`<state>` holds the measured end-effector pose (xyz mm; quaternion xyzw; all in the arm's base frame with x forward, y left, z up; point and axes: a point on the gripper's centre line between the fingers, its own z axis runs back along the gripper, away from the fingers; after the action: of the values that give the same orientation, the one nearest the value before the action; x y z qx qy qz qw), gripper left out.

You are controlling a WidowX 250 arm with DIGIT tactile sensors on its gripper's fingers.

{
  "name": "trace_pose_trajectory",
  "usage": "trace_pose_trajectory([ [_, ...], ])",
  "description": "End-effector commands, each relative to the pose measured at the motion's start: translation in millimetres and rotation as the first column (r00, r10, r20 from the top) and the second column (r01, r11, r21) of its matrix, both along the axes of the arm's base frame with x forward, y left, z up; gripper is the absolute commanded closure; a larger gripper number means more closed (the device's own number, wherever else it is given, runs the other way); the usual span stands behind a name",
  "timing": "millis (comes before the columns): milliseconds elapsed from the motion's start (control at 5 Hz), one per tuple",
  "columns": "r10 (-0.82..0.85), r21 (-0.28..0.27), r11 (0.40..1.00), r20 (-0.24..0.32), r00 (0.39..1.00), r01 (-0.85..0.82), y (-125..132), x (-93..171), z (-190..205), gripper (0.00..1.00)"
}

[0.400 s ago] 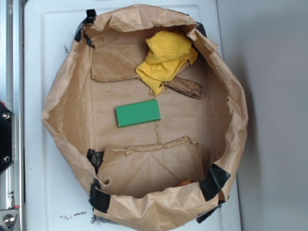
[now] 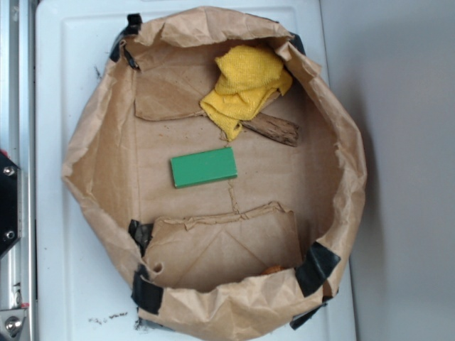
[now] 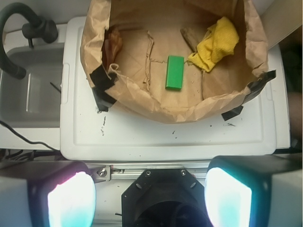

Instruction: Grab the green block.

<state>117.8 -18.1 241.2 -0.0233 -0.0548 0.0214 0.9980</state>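
White plastic makes up the table [image 2: 50,142], and a big brown paper bag [image 2: 99,149] with rolled-down sides sits on it in the exterior view. Black tape [image 2: 316,266] holds the bag's edge. On the flat bottom of the bag, near the middle, lies the green block [image 2: 204,168]. It is flat and on its own. A yellow cloth [image 2: 245,85] is bunched up near the far side, and a brown wood piece [image 2: 274,129] pokes out from under it.

From the wrist view, the gripper [image 3: 149,198] is at the bottom, well away from the bag [image 3: 156,106]. Its two fingers [image 3: 71,201] are spread wide apart and hold nothing. The green block [image 3: 174,72] lies inside the bag, beside the yellow cloth [image 3: 217,42]. A gray sink [image 3: 31,90] is on the left.
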Motion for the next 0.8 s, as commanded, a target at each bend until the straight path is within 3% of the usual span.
trace_pose_trajectory([
  [0, 0.167, -0.067, 0.984, 0.03, 0.985, -0.165, 1.8, 63.3, -8.0, 0.0],
  [200, 0.132, -0.058, 0.99, 0.06, 0.989, -0.129, 10.5, 87.0, -28.8, 0.0],
  [400, 0.103, 0.013, 0.995, 0.002, 0.995, -0.103, 29.8, 106.1, -63.1, 0.0],
  [600, 0.103, 0.013, 0.995, 0.002, 0.995, -0.103, 29.8, 106.1, -63.1, 0.0],
])
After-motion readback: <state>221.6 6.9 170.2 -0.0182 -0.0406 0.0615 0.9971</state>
